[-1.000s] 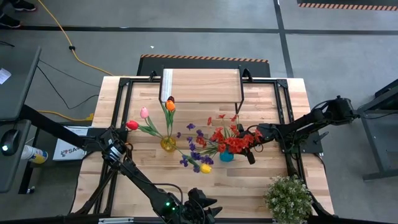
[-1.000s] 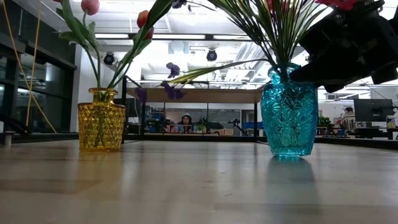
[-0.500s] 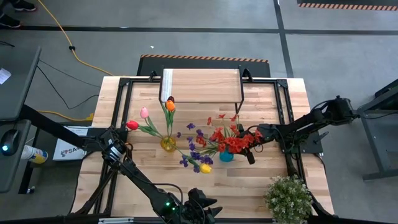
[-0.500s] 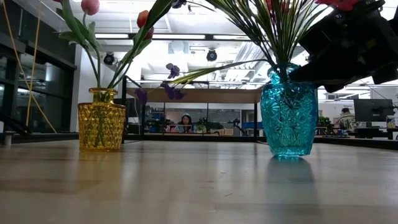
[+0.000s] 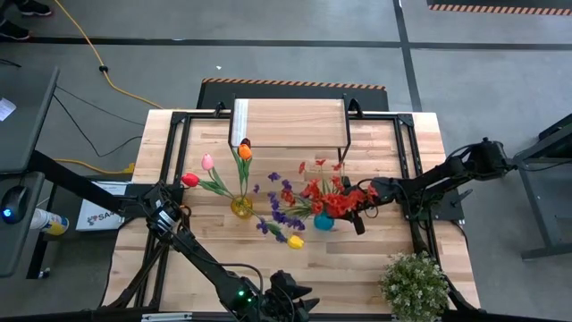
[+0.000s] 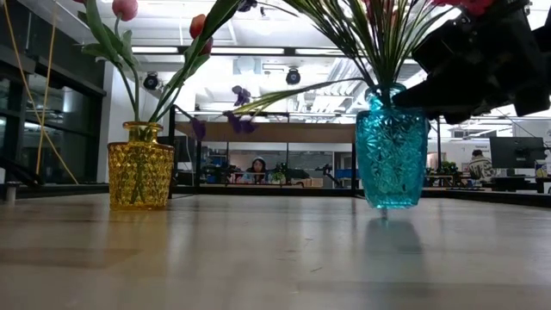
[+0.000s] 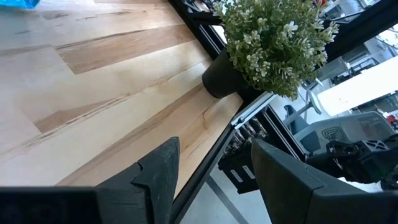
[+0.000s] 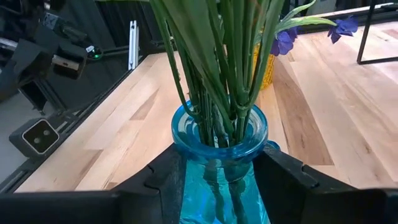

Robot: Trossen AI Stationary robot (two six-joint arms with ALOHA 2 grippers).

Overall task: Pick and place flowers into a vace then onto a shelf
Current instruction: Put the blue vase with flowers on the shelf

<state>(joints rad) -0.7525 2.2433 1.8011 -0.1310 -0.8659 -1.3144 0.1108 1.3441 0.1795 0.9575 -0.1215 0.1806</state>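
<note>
vases: 2 (yellow (image 6: 139,176), blue (image 6: 392,158)) | right gripper (image 8: 221,177) jaws clamp blue | left gripper (image 7: 214,171) jaws apart, empty

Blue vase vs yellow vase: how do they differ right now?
The blue vase hangs just clear of the table with a gap under its base; the yellow vase stands on it. The right gripper is shut on the blue vase's neck; nothing holds the yellow vase. The blue vase carries red and purple sprays; the yellow vase holds tulips. Both are upright, patterned glass with green stems inside.
</note>
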